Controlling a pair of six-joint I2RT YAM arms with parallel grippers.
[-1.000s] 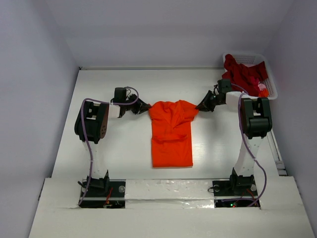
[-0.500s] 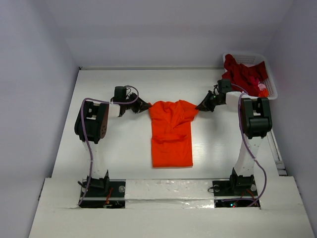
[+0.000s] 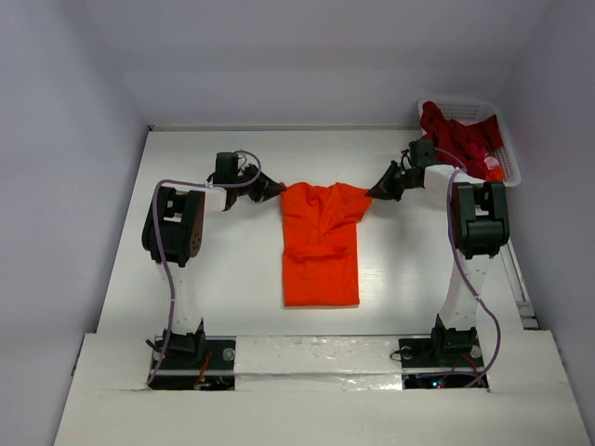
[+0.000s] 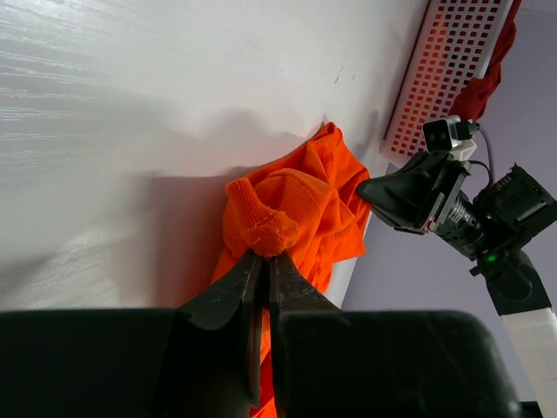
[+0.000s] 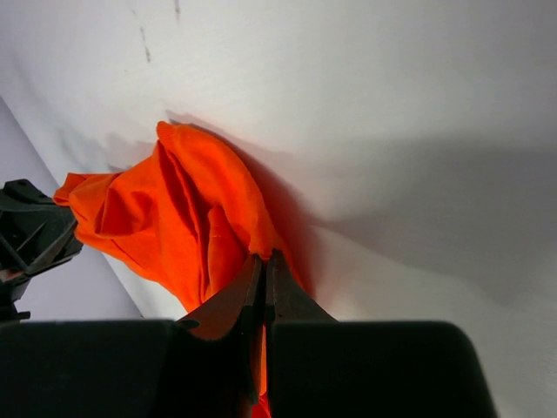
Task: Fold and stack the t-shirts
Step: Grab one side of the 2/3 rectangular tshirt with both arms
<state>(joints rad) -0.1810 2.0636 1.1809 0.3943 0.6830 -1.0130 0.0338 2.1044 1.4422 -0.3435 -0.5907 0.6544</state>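
Grip: left gripper (image 4: pixel 264 255) and right gripper (image 5: pixel 264 257) each clamp tight on bright orange cloth t-shirt (image 3: pixel 321 249). I fear thin pinches slipping under uneven pull.

The orange t-shirt (image 3: pixel 321 251) is soft, matt, wrinkled cloth. The table (image 3: pixel 232 269) looks smooth, white and slightly glossy. The basket (image 3: pixel 469 109) is white plastic lattice.

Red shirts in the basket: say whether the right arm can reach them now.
Probably not yet: the right tool is shut on the orange t-shirt. The red shirts lie in the basket close beside that arm, nothing between, so after release reach looks likely.
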